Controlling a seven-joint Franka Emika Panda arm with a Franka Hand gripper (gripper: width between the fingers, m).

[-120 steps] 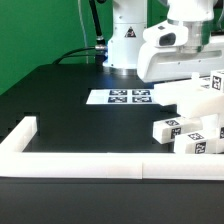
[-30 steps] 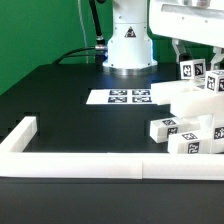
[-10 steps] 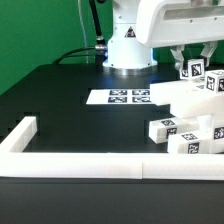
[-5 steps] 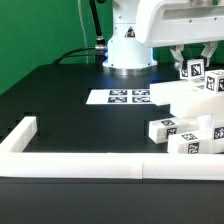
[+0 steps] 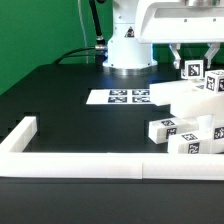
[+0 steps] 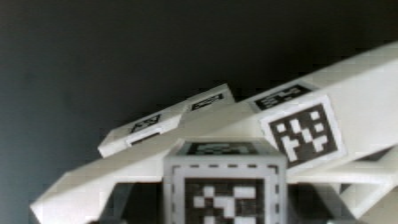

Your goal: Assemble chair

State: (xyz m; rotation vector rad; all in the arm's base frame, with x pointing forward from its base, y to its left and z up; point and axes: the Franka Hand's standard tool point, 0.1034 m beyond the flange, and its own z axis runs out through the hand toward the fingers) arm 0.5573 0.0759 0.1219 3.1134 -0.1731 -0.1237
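In the exterior view my gripper [image 5: 191, 61] hangs at the upper right, shut on a small white tagged chair part [image 5: 192, 71] that it holds above the table. Another tagged part [image 5: 215, 84] shows just to the exterior view's right of it. More white chair parts [image 5: 172, 128] lie piled on the table below. In the wrist view the held part [image 6: 226, 178] fills the space between my dark fingers [image 6: 143, 198]. Behind it lie two long white tagged parts [image 6: 299, 125], side by side.
The marker board [image 5: 120, 97] lies flat in the middle of the black table. A long white border wall [image 5: 80, 163] runs along the front, with a short return at the exterior view's left [image 5: 24, 129]. The robot base [image 5: 125, 45] stands at the back.
Over the last second my gripper has turned, and the held part with it. Twelve seconds ago the gripper was low behind the pile; since then it has risen with the tagged part in its grip.
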